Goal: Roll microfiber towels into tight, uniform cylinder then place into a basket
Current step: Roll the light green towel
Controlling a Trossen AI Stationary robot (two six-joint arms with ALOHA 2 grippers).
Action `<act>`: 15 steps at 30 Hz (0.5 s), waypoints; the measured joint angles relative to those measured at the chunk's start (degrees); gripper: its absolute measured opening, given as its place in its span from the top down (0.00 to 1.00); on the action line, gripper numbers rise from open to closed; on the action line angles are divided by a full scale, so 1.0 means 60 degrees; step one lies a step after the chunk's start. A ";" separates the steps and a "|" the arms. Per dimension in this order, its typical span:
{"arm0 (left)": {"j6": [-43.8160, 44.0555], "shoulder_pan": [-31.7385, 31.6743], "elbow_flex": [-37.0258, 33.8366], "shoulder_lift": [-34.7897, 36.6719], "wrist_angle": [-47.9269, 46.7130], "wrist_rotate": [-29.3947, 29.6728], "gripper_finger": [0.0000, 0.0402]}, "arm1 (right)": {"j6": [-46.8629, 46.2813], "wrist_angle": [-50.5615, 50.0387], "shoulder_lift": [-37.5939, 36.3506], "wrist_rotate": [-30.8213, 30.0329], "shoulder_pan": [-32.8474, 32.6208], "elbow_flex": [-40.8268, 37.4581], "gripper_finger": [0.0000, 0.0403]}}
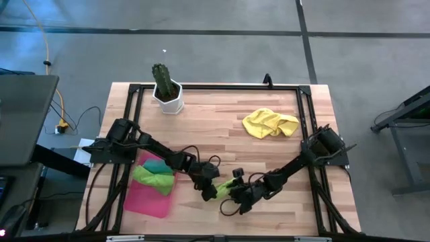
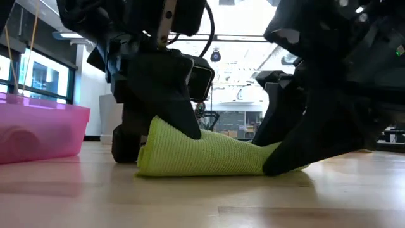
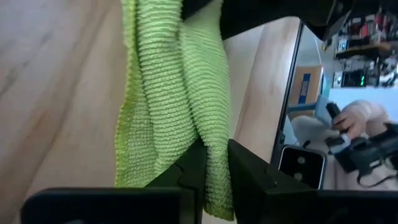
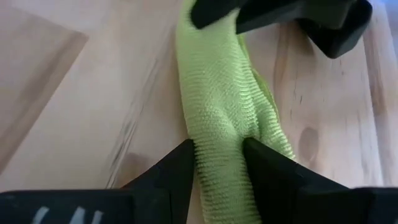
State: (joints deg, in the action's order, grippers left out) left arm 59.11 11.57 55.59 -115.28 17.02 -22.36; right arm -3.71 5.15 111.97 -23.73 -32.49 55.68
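Lime green towel [image 1: 227,187] near table's front edge | long axis between left gripper [image 1: 209,190], right gripper [image 1: 236,196] | both seemingly pinching ends.

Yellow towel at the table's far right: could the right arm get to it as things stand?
Probably not right away: the right gripper is clamped on the lime green towel, which the left gripper pinches too. Bare table lies before the yellow towel.
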 joint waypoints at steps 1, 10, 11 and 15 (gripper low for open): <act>-0.0178 0.0005 0.0000 0.0000 -0.0012 -0.0017 0.87 | -0.0179 0.0005 0.0032 0.0001 0.0014 0.0000 0.66; -0.3848 -0.0160 0.0004 0.0313 -0.0942 -0.0282 0.74 | -0.2329 0.0060 0.0046 0.1078 0.0048 0.0022 0.75; -0.4328 -0.0223 0.0000 0.0364 -0.1119 -0.0267 0.73 | -0.2685 0.0026 0.0024 0.1167 0.0052 0.0016 0.79; -0.5628 -0.0452 -0.0011 0.0634 -0.1567 0.0005 0.71 | -0.4089 -0.0115 -0.0129 0.1439 0.0059 -0.0007 0.95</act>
State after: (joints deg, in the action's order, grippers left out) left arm 25.34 8.86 55.53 -111.48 7.62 -22.33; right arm -28.25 4.46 111.20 -15.10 -32.14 55.64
